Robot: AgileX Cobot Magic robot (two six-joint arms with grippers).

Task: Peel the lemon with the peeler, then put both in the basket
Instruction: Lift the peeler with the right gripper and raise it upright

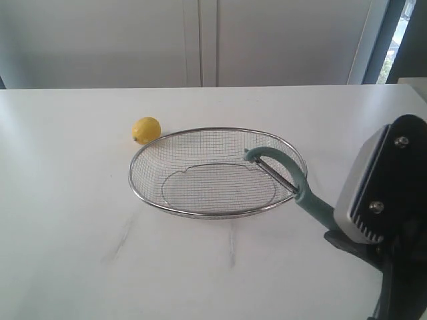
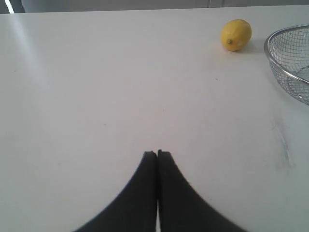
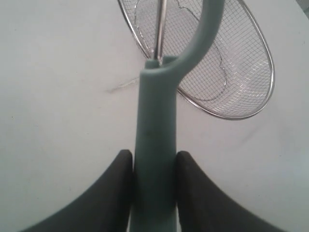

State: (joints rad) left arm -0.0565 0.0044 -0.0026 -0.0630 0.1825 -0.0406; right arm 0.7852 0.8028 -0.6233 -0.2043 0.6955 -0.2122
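We count one lemon [image 1: 146, 129], the only fruit in the three views. We count one peeler [image 1: 313, 207], fitted with one thin metal blade [image 1: 275, 175]. We count one basket [image 1: 153, 167] of wire mesh, with one rim. We count one bench [image 1: 67, 233] carrying these items. We count two end effectors, each recorded in its own wrist view: the left end effector [image 2: 157, 153] and the right end effector [image 3: 153, 157]. Each has two dark fingers [image 2: 140, 198], four in all. In the exterior view we count one arm [image 1: 387, 200] in frame.
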